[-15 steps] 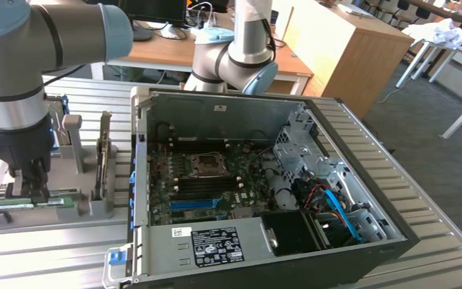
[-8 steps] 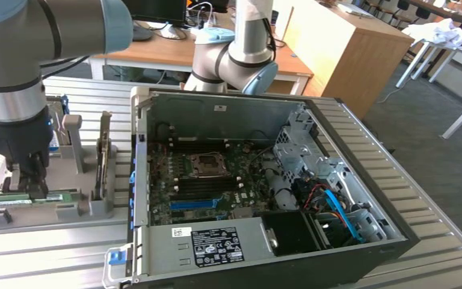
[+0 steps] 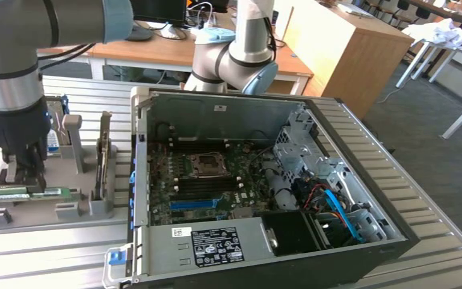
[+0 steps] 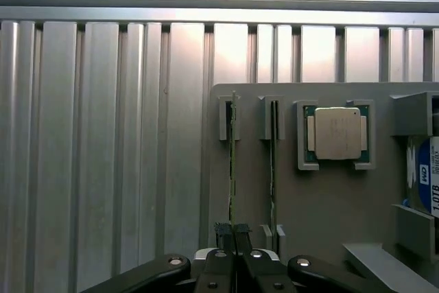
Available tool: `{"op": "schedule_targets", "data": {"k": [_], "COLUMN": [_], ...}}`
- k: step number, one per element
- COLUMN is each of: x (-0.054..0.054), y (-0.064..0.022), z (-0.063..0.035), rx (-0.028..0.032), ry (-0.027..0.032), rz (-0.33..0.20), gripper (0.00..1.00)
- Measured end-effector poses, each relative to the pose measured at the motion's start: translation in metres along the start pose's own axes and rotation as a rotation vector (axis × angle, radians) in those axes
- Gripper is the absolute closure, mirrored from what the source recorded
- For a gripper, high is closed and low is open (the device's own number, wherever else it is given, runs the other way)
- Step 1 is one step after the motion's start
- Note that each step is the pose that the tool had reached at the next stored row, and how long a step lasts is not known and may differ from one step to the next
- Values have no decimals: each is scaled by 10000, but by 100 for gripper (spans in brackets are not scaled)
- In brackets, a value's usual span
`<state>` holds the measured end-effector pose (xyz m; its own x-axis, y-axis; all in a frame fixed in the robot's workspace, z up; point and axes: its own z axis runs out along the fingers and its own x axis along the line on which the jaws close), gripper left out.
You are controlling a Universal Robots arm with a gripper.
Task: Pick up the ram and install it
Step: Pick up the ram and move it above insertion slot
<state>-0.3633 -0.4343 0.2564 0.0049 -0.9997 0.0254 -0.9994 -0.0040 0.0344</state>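
The ram (image 4: 232,162) shows edge-on in the wrist view as a thin green stick held above its slot in the grey holder tray (image 4: 322,204). My gripper (image 4: 232,232) is shut on its middle, both fingertips pressed against the board. From the exterior view, the gripper (image 3: 22,176) reaches straight down onto the ram (image 3: 53,193) at that view's left. The ram has been lifted out of the tray (image 3: 70,211).
A matching green stick (image 4: 274,162) stands in the neighbouring slot, beside a CPU (image 4: 337,133) and a hard drive (image 4: 426,180). The open PC case (image 3: 215,108) lies to the exterior view's right, its motherboard (image 3: 203,180) with a blue slot (image 3: 195,203) exposed. A second arm (image 3: 243,60) stands behind.
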Motion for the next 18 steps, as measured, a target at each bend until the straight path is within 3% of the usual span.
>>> {"op": "schedule_targets", "data": {"k": [18], "x": [9], "y": [9], "z": [-369], "rx": [-1], "ry": [0], "rz": [0], "gripper": [89]}}
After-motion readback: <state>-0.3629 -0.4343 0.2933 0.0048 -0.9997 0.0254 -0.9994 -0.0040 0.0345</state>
